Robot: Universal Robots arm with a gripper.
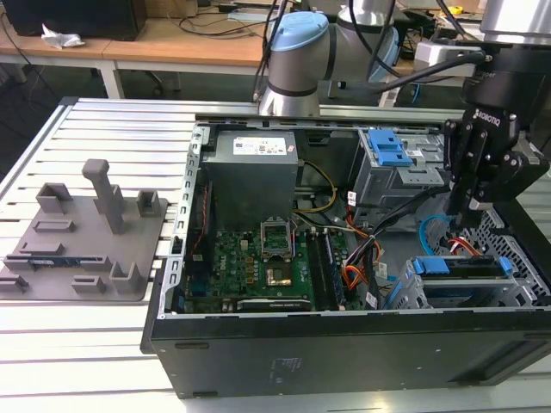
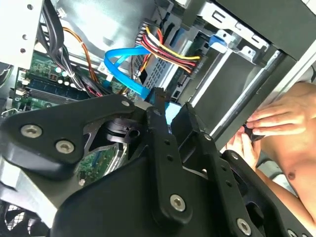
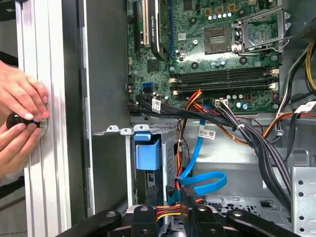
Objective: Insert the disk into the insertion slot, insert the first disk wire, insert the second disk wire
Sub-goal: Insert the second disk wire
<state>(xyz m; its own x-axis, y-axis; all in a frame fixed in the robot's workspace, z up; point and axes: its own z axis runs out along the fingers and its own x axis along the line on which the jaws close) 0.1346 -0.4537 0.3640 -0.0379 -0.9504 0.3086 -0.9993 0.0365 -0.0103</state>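
Observation:
The disk (image 1: 461, 266), in its bright blue carrier, lies inside the insertion slot (image 1: 411, 292), the silver perforated cage at the case's front corner on the exterior view's right. My gripper (image 1: 469, 225) hangs just above the disk's rear end. In both wrist views its fingers (image 3: 188, 200) are part open beside the end of a blue flat disk wire (image 3: 207, 180), which loops away behind. A bundle of yellow, red and black wires (image 2: 168, 49) runs to a black plug beside the blue disk wire (image 2: 123, 74). The carrier's blue end (image 3: 147, 150) shows beside the cage wall.
A taller grey cage with a blue latch (image 1: 387, 148) stands behind the gripper. The motherboard (image 1: 267, 258) and power supply (image 1: 254, 172) fill the case's middle. A person's hands (image 3: 19, 113) hold a black knob on the aluminium table rail beside the case. A grey fixture plate (image 1: 86, 237) lies at the left.

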